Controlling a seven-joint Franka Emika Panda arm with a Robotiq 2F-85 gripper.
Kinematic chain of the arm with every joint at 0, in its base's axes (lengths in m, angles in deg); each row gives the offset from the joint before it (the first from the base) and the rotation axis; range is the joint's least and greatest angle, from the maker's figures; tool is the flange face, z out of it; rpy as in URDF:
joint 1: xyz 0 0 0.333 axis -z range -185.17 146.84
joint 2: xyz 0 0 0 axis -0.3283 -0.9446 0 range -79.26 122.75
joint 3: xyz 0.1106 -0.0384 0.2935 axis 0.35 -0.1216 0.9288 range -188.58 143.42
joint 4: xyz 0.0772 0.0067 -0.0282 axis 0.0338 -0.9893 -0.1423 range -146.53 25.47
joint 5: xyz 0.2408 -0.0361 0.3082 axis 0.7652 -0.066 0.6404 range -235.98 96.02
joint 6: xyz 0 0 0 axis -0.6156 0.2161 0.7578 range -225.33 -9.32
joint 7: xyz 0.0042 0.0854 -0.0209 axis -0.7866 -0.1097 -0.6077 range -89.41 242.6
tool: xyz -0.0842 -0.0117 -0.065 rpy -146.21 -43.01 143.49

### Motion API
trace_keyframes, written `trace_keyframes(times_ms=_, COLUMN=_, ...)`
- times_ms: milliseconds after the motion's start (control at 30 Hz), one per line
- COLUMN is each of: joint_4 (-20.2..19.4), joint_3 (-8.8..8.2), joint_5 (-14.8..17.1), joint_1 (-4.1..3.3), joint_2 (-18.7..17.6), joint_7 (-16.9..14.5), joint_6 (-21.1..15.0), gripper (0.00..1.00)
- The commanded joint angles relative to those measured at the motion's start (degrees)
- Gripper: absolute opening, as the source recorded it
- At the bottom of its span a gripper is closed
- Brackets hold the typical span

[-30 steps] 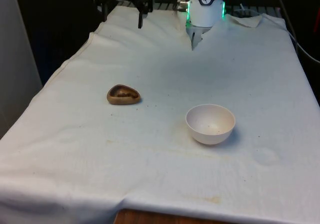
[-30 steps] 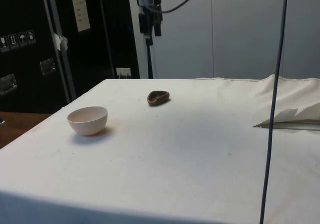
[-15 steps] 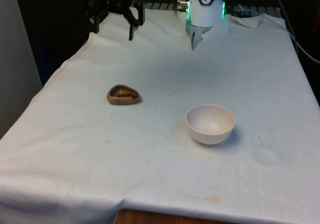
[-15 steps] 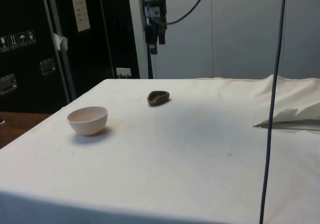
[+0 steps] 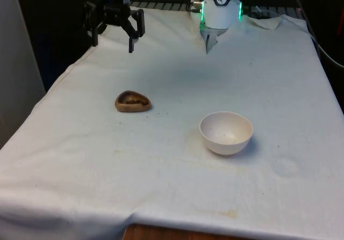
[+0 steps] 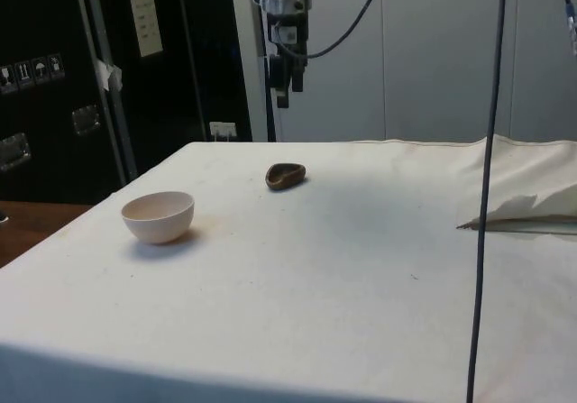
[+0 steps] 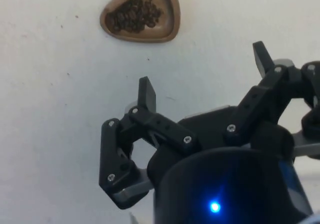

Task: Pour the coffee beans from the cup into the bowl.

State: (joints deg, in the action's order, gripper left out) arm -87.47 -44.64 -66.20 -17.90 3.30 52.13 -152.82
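1. The black two-finger gripper (image 5: 112, 40) hangs in the air with its fingers spread wide, holding nothing.
2. The small brown wooden cup (image 5: 132, 101) of coffee beans (image 7: 136, 14) sits on the white-clothed desk (image 5: 177, 79), near the white round bowl (image 5: 226, 132), towards the front view's left of it.
3. The gripper is above the desk, beyond the cup from the bowl.

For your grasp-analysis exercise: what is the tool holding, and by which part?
Nothing. The tool hangs open in the air above the table, apart from the brown cup.
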Motion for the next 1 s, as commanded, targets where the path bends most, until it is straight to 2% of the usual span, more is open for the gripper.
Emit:
trace_keyframes(times_ms=0, joint_4=0.2, joint_3=0.52, joint_5=1.9, joint_1=0.69, joint_2=-0.3, joint_7=-1.7, joint_6=-0.1, gripper=1.0)
trace_keyframes(times_ms=33, joint_4=0.1, joint_3=-0.17, joint_5=1.0, joint_1=0.06, joint_2=-0.3, joint_7=-0.9, joint_6=0.0, gripper=1.0)
trace_keyframes(times_ms=67, joint_4=0.4, joint_3=0.4, joint_5=2.8, joint_1=0.74, joint_2=-0.6, joint_7=-2.4, joint_6=-0.1, gripper=1.0)
trace_keyframes(times_ms=100, joint_4=0.7, joint_3=0.17, joint_5=4.5, joint_1=0.86, joint_2=-1.1, joint_7=-3.8, joint_6=0.0, gripper=1.0)
trace_keyframes(times_ms=267, joint_4=1.2, joint_3=-0.46, joint_5=8.5, joint_1=0.92, joint_2=-2.8, joint_7=-7.1, joint_6=-0.2, gripper=1.0)
trace_keyframes(times_ms=300, joint_4=1.1, joint_3=-1.15, joint_5=7.8, joint_1=0.34, joint_2=-2.6, joint_7=-6.6, joint_6=0.0, gripper=1.0)
trace_keyframes(times_ms=333, joint_4=1.4, joint_3=-0.57, joint_5=9.9, joint_1=0.92, joint_2=-3.4, joint_7=-8.1, joint_6=-0.3, gripper=1.0)
trace_keyframes(times_ms=433, joint_4=1.7, joint_3=-0.74, joint_5=11.3, joint_1=0.86, joint_2=-4.6, joint_7=-9.1, joint_6=-0.6, gripper=1.0)
trace_keyframes(times_ms=500, joint_4=1.8, joint_3=-0.74, joint_5=11.9, joint_1=0.8, joint_2=-5.3, joint_7=-9.5, joint_6=-1.0, gripper=1.0)
trace_keyframes(times_ms=533, joint_4=1.8, joint_3=-1.2, joint_5=11.3, joint_1=0.46, joint_2=-5.2, joint_7=-9.0, joint_6=-0.6, gripper=1.0)
trace_keyframes(times_ms=567, joint_4=1.9, joint_3=-0.8, joint_5=12.2, joint_1=0.74, joint_2=-5.9, joint_7=-9.6, joint_6=-1.3, gripper=1.0)
trace_keyframes(times_ms=833, joint_4=1.8, joint_3=-0.63, joint_5=12.7, joint_1=0.63, joint_2=-8.5, joint_7=-9.6, joint_6=-4.0, gripper=1.0)
trace_keyframes(times_ms=867, joint_4=1.9, joint_3=-1.03, joint_5=12.1, joint_1=0.4, joint_2=-8.1, joint_7=-9.2, joint_6=-2.9, gripper=1.0)
trace_keyframes(times_ms=967, joint_4=1.9, joint_3=-0.46, joint_5=13.2, joint_1=0.69, joint_2=-9.6, joint_7=-9.6, joint_6=-4.6, gripper=1.0)
